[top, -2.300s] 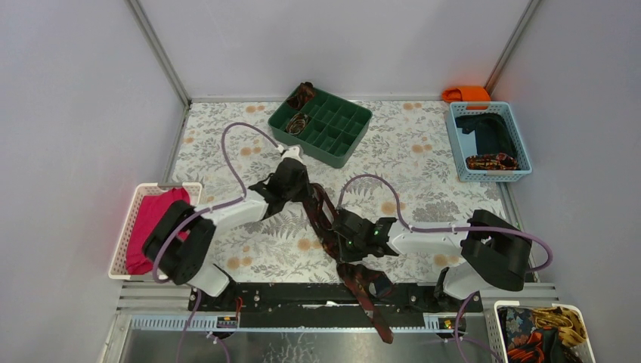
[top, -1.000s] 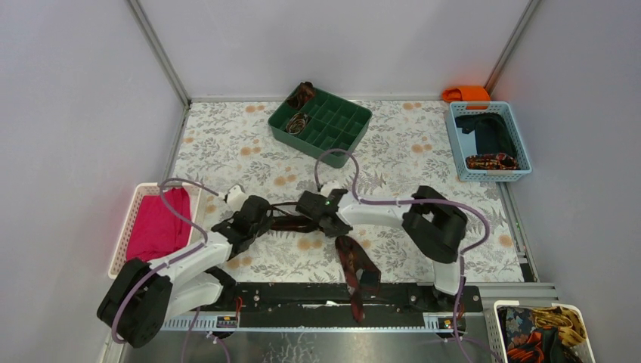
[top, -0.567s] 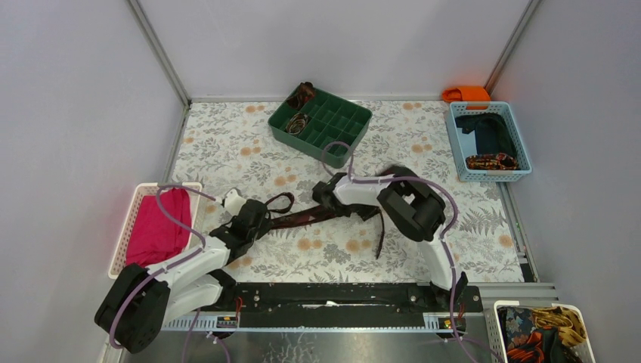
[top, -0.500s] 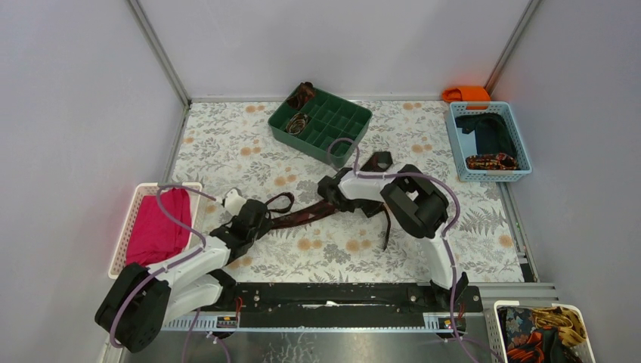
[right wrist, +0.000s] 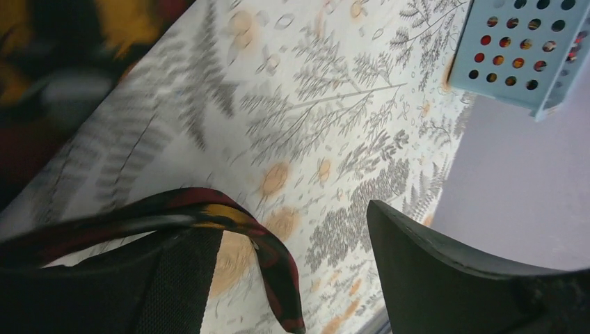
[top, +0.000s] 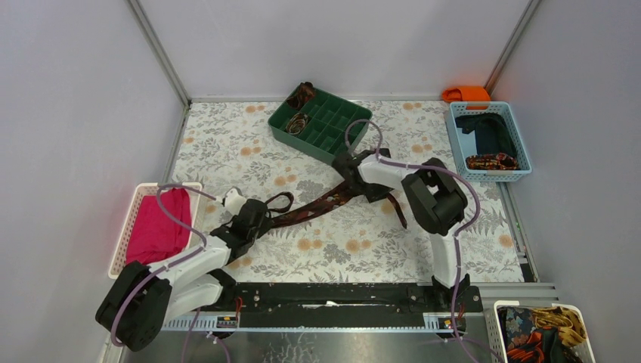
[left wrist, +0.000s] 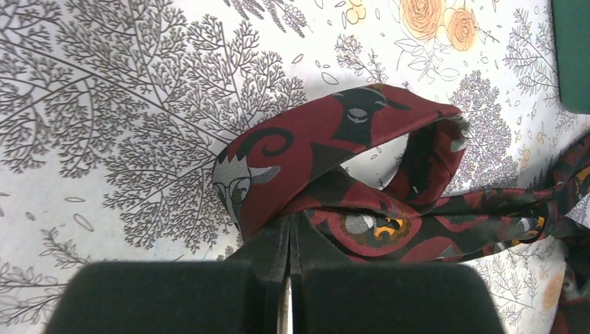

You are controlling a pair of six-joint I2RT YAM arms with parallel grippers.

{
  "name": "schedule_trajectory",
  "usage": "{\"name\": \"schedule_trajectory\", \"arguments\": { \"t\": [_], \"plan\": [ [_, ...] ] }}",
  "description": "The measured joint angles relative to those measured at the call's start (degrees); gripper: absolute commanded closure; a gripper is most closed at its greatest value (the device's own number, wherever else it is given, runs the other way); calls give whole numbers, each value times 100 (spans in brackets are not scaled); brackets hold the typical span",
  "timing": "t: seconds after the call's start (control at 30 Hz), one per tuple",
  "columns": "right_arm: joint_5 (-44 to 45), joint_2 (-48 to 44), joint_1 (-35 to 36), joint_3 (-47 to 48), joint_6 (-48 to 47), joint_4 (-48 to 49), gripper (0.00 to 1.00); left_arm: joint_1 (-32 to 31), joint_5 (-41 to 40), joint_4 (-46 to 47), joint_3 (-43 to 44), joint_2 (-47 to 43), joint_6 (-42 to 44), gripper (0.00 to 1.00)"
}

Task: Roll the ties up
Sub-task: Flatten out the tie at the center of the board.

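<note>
**Tie [top: 310, 209] stretched on the near side of the green tray [top: 302, 147]**

Dark red and patterned, the tie runs as one long strip over the flowered counter [top: 227, 144]. It begins near the front corner of the green tray and goes away from it toward the left arm's base.

The left claw [left wrist: 289, 233] is at the end of the strip that is far from the tray. Its two fingers are pressed together on the cloth. Just past this grip the tie bends back on itself and makes an open loop [left wrist: 334, 160], which rests on the counter.

The right claw [top: 352, 171] is just beside the tray's front corner. In the right wrist view its fingers [right wrist: 445, 257] stand wide apart. The tie only lies across one of them and is not pinched. From there the free end [top: 397, 210] hangs down and reaches away from the tray to the right.

Inside the tray, two rolled ties [top: 296, 122] sit in compartments along its left side.
</note>
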Motion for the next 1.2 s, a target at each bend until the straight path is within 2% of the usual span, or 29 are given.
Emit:
{"name": "schedule_trajectory", "arguments": {
  "t": [0.27, 0.43, 0.57, 0.67, 0.7, 1.0, 1.2],
  "plan": [
    [-986, -468, -962, 160, -304, 750, 33, 11, -166, -448, -87, -592, -24, 99],
    [-1375, -437, -1058, 957, -374, 1023, 33, 15, -254, -586, -101, -649, -31, 99],
    [-1545, -7, -1163, 1755, -452, 1141, 36, 15, -286, -664, -101, -647, -31, 98],
    [-1692, 372, -1329, 2041, -540, 1220, 63, 15, -302, -697, -101, -649, -33, 98],
    [-1773, 461, -1392, 2046, -553, 1235, 65, 15, -308, -706, -101, -649, -33, 98],
    [-2240, 1029, -1687, 2070, -481, 1268, 77, 15, -341, -715, -94, -636, -28, 98],
    [-2461, 1001, -1952, 2024, -330, 1322, 78, 15, -339, -758, 37, -564, -22, 98]
  ]
}}
